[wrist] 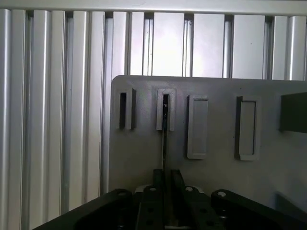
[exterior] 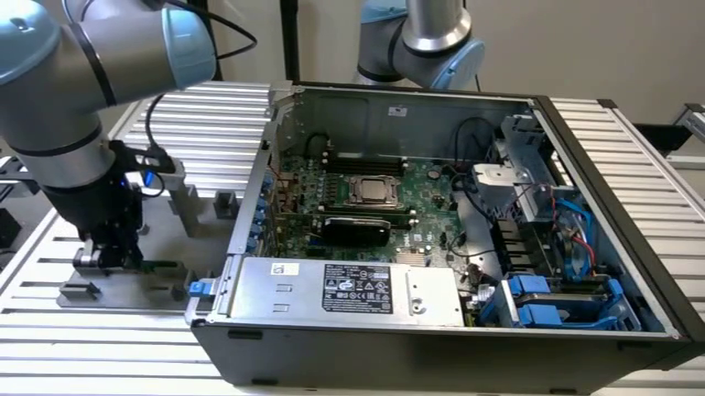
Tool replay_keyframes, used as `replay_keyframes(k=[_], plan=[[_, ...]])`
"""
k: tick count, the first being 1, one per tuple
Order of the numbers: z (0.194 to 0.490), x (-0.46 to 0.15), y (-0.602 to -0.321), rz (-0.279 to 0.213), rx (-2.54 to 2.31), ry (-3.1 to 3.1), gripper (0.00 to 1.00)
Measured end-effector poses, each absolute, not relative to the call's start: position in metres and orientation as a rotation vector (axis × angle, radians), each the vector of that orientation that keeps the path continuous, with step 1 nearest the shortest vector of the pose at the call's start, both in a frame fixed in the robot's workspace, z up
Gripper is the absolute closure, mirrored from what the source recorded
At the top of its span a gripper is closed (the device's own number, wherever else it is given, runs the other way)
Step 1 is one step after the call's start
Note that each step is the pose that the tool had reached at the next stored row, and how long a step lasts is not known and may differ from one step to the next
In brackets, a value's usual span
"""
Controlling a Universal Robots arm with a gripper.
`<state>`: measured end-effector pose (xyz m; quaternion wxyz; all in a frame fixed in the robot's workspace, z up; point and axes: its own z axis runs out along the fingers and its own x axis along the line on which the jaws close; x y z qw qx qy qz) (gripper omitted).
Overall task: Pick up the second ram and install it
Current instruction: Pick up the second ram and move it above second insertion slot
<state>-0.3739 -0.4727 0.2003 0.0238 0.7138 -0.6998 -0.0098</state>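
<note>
Over grey plate [wrist: 139, 158], wrist view shows open jaws at second ram [wrist: 164, 143].

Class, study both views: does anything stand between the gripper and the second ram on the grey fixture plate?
Nothing visible does. The gripper sits right at the second ram, a thin stick seen edge-on, running from a fixture slot on the grey plate toward it.

Green motherboard [exterior: 424, 194], blue drive caddies [exterior: 542, 315], grey fixture plate [wrist: 220, 177], silver ribbed table [exterior: 645, 173], black hand [wrist: 167, 175]
</note>
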Motion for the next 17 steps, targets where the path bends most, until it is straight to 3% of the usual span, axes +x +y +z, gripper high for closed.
replay_keyframes(k=[8, 9, 17], plan=[[0.1974, -0.3739, -0.4729, -0.022, 2.205, -2.162, 0.0], [0.1971, -0.3739, -0.4729, -0.022, 2.205, -2.162, 1.0], [0.1965, -0.374, -0.4736, -0.021, 2.204, -2.164, 1.0]])
